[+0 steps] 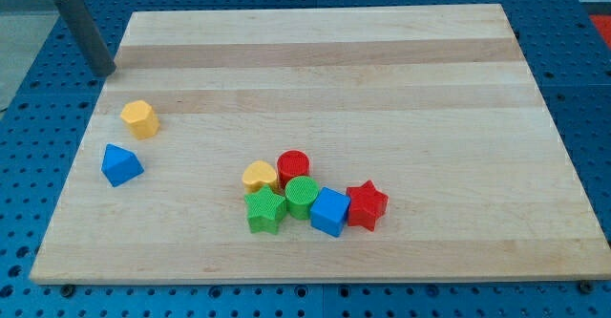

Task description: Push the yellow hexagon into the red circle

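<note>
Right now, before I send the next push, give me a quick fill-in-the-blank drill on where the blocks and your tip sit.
1. My tip sits off the board's top-left corner, toward the view's top and left of the yellow ____.
2. The red circle touches the yellow ____ on its left.
3. The blue triangular block lies just ____ the yellow hexagon in the view.
4. The red star sits at the cluster's ____ end.

Missing words: hexagon; heart; below; right

Pale wooden board [382, 70] on blue perforated table [592, 89]
</note>
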